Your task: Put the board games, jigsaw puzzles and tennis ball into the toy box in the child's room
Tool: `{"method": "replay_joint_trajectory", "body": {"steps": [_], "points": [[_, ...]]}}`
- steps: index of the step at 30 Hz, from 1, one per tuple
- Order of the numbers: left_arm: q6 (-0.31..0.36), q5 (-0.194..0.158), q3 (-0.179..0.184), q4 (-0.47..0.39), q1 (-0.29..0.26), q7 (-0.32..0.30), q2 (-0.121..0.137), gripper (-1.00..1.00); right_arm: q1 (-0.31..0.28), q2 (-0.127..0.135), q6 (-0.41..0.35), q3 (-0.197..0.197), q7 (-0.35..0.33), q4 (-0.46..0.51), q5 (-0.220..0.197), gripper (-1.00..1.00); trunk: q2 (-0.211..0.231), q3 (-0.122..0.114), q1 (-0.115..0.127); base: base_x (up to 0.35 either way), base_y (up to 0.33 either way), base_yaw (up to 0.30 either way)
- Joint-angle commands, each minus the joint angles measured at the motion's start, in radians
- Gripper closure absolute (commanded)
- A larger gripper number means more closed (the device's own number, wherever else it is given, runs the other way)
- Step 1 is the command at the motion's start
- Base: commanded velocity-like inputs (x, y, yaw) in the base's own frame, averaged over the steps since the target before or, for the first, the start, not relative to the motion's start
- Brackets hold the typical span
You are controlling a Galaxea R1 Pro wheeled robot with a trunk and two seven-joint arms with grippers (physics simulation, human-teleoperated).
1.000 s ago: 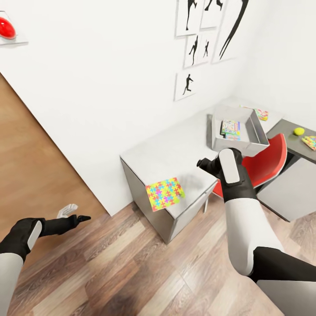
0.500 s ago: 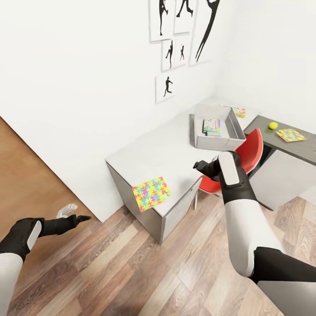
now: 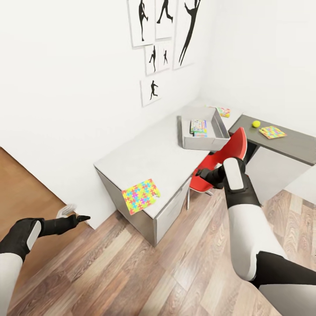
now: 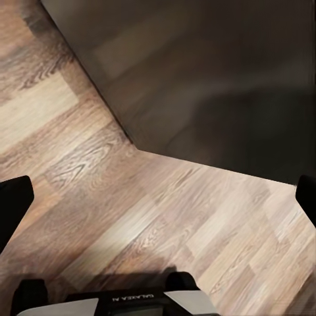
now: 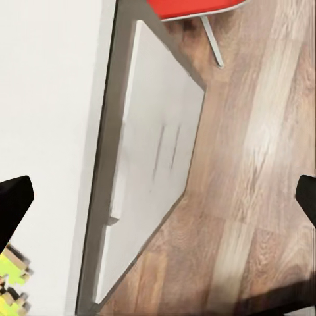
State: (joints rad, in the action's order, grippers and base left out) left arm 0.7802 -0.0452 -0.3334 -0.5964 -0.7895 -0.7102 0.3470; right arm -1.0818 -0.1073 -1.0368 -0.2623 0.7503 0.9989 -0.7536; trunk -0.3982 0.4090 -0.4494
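Now the right claw (image 3: 202, 169) hangs open and empty, the near jigsaw puzzle (image 3: 140, 195) well below-left of it on the tabletop (image 3: 145, 153). Best approach low, pinching its overhanging edge.

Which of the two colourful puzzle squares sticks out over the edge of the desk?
The nearer jigsaw puzzle, at the pale table's front corner, overhangs the edge. The other puzzle lies fully on the dark wing beside the tennis ball.

Child's bedroom in a home: white walls, wood-plank floor (image 3: 145, 272), brown wooden door (image 3: 22, 193) at 9 o'clock. Black sports-silhouette pictures (image 3: 164, 35) hang at 12 o'clock above an L-shaped desk (image 3: 149, 153) with a red chair (image 3: 221, 156). Toys on it at 1 o'clock: bright jigsaw puzzles (image 3: 140, 196), a tennis ball (image 3: 256, 124), a grey toy box (image 3: 202, 131) holding a board game (image 3: 199, 127).
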Motion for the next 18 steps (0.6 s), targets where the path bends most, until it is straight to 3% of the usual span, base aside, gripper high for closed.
{"method": "replay_joint_trajectory", "body": {"steps": [1,9,18], "points": [[0.008,-0.004,-0.002,0.0,-0.001,-0.002,0.0,-1.0,0.0,0.0,-0.005,-0.004,0.01,-0.002,-0.011,-1.0,-0.002,0.0,-0.001,0.0,0.0,-0.153],[0.008,-0.004,-0.003,0.0,-0.001,-0.012,0.001,-1.0,0.019,0.005,-0.01,-0.01,0.011,-0.044,-0.012,-1.0,-0.002,-0.006,-0.001,0.0,0.0,-0.085],[0.01,-0.004,-0.005,0.0,-0.001,-0.021,0.004,-1.0,0.082,0.005,-0.01,-0.007,0.01,-0.179,-0.008,-1.0,-0.002,-0.007,-0.001,0.0,0.0,-0.008]]}}
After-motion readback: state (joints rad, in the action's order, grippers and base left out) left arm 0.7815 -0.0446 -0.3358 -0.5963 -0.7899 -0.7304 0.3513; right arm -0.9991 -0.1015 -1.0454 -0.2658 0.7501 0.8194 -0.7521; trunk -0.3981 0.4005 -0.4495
